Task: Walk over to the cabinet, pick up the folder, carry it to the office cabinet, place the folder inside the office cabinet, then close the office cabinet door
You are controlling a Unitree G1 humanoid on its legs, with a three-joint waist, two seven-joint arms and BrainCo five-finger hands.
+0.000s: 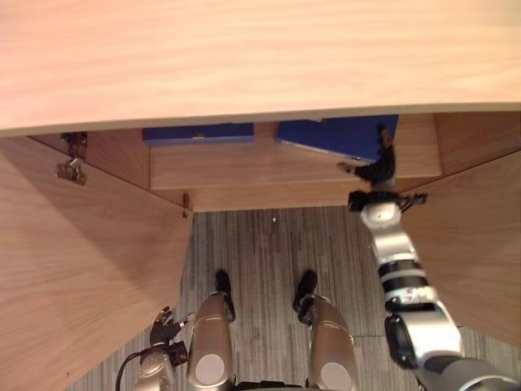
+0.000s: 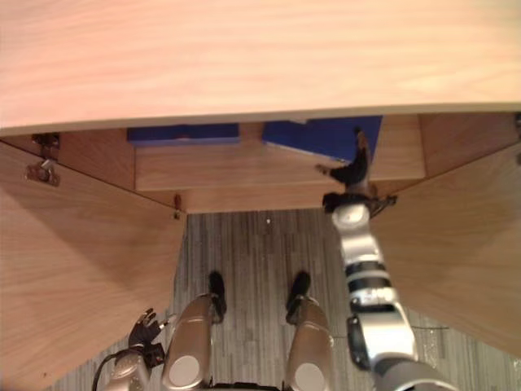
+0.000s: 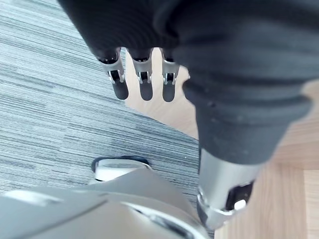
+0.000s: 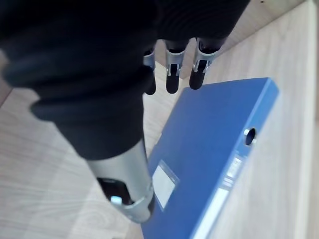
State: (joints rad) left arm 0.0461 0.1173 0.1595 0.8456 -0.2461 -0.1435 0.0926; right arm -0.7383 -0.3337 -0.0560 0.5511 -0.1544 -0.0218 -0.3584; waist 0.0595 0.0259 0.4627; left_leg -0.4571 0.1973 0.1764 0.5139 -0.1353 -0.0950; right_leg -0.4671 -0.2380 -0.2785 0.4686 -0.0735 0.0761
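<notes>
Inside the office cabinet (image 1: 244, 65), the blue folder (image 4: 214, 149) is lying flat on the shelf (image 1: 228, 167), just under the right hand (image 1: 378, 167), whose straight, loose fingers (image 4: 171, 74) are gripping nothing.

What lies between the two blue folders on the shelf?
Nothing; bare wooden shelf separates the left folder from the right folder, shown in the left eye view.

Bright warm light washes the pale wooden cabinet top (image 1: 244, 57). Around the right hand (image 1: 378, 169), the flat blue folder (image 1: 326, 134) sits in shade.
</notes>
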